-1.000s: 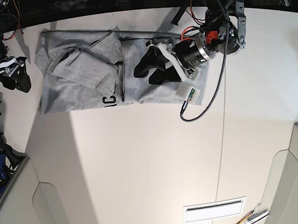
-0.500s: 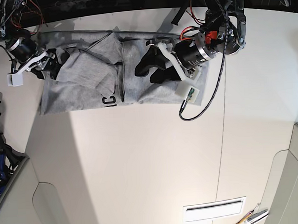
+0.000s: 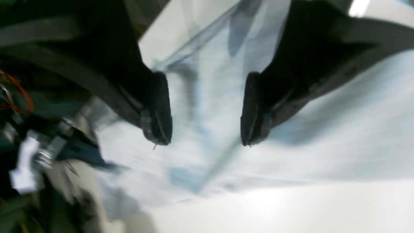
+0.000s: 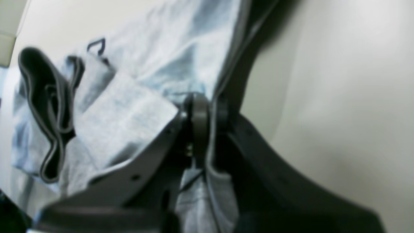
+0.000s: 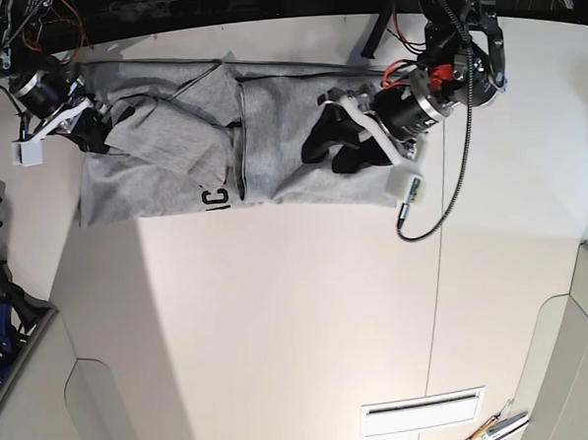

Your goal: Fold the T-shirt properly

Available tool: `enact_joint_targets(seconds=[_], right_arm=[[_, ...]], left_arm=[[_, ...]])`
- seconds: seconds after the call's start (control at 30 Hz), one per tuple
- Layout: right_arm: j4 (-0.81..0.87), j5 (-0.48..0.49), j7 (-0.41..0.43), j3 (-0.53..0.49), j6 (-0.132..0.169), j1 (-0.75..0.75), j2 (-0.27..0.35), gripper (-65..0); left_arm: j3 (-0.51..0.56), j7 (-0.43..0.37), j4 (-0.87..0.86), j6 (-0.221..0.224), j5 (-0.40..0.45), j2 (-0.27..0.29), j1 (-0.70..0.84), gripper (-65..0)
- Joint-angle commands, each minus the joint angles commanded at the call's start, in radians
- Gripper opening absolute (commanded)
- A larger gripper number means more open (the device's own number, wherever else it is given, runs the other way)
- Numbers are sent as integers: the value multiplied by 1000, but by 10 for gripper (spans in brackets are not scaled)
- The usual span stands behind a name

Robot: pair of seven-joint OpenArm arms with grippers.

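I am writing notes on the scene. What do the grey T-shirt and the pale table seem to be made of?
The light heather-grey T-shirt looks like soft knit fabric, probably cotton: matte, flecked, folding limply. The pale table seems a smooth hard board, perhaps laminate: faint sheen, straight seams.

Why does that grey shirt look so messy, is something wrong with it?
The T-shirt lies rumpled, not flat: its middle is bunched into folds with black lettering peeking out. The right gripper pinches one edge; nothing looks torn.

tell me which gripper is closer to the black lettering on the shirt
Left. The left gripper hovers open over the T-shirt a little way from the lettering; the right gripper pinches the far edge.
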Motion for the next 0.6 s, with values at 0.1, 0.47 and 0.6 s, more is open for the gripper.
enact_joint_targets(seconds=[0.1, 0.47, 0.6], right_arm=[[65, 0, -1, 71, 0, 0, 5, -650], [273, 117, -133, 103, 0, 58, 127, -650], [352, 158, -163, 98, 0, 131, 114, -650]], left_arm=[[-112, 7, 0, 0, -1, -3, 0, -276], [-132, 14, -6, 0, -5, -55, 85, -276], [-56, 5, -76, 0, 0, -55, 91, -276]])
